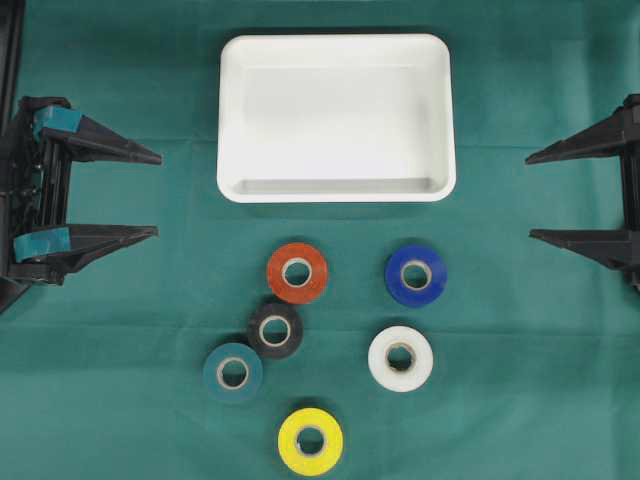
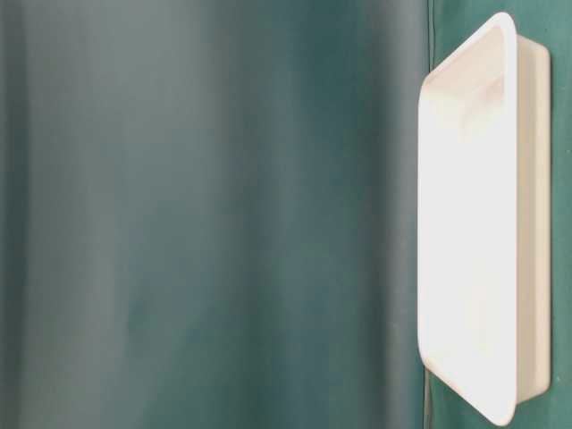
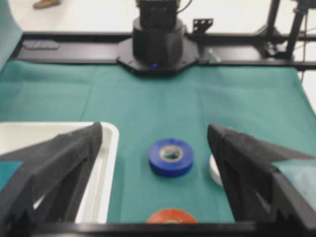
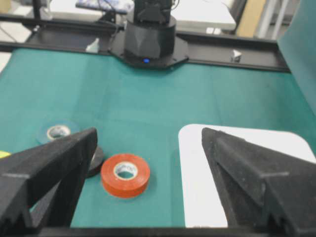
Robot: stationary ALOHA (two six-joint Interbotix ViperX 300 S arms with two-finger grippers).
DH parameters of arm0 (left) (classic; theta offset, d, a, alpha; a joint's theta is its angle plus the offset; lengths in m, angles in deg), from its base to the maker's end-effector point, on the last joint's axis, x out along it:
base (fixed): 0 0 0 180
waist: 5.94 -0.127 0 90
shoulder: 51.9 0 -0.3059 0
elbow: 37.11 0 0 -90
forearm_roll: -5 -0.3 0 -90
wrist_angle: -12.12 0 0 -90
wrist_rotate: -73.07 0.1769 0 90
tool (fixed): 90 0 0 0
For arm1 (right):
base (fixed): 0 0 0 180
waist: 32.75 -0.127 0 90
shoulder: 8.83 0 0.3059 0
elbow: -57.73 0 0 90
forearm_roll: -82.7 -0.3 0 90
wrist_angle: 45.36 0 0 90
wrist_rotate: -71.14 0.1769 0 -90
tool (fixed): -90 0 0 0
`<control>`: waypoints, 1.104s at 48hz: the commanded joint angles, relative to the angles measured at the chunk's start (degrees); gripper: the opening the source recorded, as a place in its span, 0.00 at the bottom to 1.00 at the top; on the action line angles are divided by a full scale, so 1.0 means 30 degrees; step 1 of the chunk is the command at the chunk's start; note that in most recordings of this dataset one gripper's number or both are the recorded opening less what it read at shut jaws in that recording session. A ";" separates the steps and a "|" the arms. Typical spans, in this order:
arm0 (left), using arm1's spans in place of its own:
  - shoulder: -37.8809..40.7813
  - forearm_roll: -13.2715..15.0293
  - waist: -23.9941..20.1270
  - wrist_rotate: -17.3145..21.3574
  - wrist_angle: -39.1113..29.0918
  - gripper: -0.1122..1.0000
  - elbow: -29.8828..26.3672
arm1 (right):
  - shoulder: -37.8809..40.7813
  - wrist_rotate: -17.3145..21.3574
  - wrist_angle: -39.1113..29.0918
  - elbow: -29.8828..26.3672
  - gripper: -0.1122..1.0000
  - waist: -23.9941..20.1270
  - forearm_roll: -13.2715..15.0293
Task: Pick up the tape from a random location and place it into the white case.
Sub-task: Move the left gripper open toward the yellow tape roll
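Note:
The white case lies empty at the table's back middle, also seen edge-on. In front of it lie several tape rolls flat on the green cloth: red, blue, black, teal, white and yellow. My left gripper is open at the left edge, its jaws framing the blue roll and the case's corner. My right gripper is open at the right edge, with the red roll and the case ahead. Neither holds anything.
Each wrist view shows the opposite arm's black base at the far table edge. The red roll and part of the white roll show low in the left wrist view; black and teal rolls in the right.

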State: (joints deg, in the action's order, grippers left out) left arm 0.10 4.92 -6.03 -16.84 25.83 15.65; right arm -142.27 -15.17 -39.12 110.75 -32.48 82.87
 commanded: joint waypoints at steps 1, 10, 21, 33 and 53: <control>0.0059 0.0000 0.0059 -0.0059 0.0088 1.00 -0.0527 | 0.0117 0.0029 0.0000 -0.0527 0.91 0.0029 -0.0059; 0.0059 0.0000 0.1436 -0.0059 -0.0059 1.00 -0.0527 | 0.0146 0.0029 -0.0029 -0.0557 0.91 0.0029 -0.0029; -0.0088 0.0000 0.3105 -0.0059 -0.0674 1.00 -0.0586 | 0.0146 0.0029 -0.0205 -0.0557 0.91 0.0029 0.0000; -0.0088 0.0000 0.4805 -0.0088 -0.1260 1.00 -0.0820 | 0.0264 0.0029 -0.0264 -0.0557 0.91 0.0029 0.0000; 0.0557 0.0029 0.5566 -0.0293 -0.1143 1.00 -0.1201 | 0.0352 0.0000 -0.0234 -0.0557 0.91 0.0029 0.0059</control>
State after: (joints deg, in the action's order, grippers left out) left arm 0.37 4.83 10.41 -17.63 21.52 14.07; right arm -141.74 -15.17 -40.08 110.66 -32.48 82.96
